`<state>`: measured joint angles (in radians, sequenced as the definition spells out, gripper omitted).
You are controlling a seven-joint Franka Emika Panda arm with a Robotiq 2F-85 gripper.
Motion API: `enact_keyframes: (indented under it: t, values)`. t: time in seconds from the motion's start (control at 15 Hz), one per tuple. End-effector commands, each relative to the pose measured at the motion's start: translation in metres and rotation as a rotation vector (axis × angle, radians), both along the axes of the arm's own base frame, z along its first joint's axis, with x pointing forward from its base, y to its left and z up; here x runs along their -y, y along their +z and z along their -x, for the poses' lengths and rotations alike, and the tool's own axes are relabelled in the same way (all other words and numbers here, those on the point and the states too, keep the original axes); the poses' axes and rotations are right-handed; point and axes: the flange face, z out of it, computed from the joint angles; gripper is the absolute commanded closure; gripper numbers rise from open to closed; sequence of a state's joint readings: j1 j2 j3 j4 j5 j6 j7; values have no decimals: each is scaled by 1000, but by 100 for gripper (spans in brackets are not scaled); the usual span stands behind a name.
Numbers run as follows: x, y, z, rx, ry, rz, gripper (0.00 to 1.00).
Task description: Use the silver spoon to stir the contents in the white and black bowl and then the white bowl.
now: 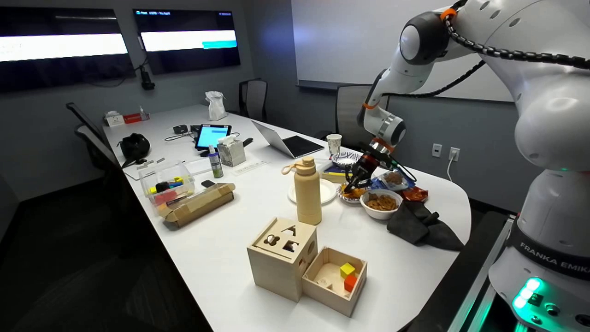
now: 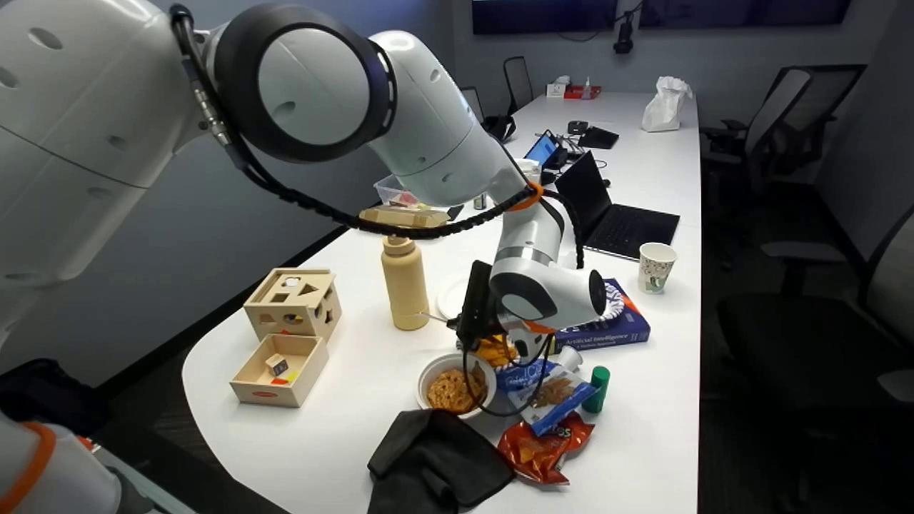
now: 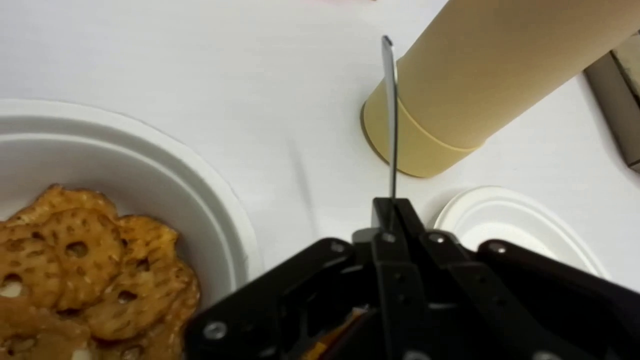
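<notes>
My gripper [image 1: 349, 186] is shut on the silver spoon [image 3: 393, 125], whose thin shaft sticks out past the fingertips [image 3: 392, 204] in the wrist view. The shaft also shows in an exterior view [image 2: 432, 316]. The spoon's other end is hidden by the gripper. The white and black bowl [image 1: 341, 196] has a patterned rim and holds orange chips [image 2: 495, 351]. My gripper is over it and partly covers it; contact is unclear. The white bowl [image 1: 380, 214] holds brown pretzel crisps [image 3: 95, 260] and stands beside it. Its rim [image 3: 220, 210] is left of my gripper in the wrist view.
A tan bottle [image 1: 308, 193] and white plates [image 3: 505, 225] stand near the gripper. Snack bags [image 2: 546, 446], a black cloth [image 1: 421, 223], a green cylinder [image 2: 597, 389] and a book [image 2: 607, 325] lie around the bowls. Wooden boxes [image 1: 283, 258] stand closer to the robot.
</notes>
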<state>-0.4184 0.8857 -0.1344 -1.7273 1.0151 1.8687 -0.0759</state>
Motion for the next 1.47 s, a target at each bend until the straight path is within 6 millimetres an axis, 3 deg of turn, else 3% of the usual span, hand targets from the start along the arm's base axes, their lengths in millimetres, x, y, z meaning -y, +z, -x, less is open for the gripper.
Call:
enact_keyframes:
  t: [0.0, 0.33, 0.67, 1.4]
  values:
    - [-3, 7, -6, -31, 15, -32, 99]
    - [-20, 8, -10, -34, 70, -136, 99]
    - [-25, 8, -11, -91, 83, -134, 99]
    - [-8, 18, -18, -180, -8, 90, 99]
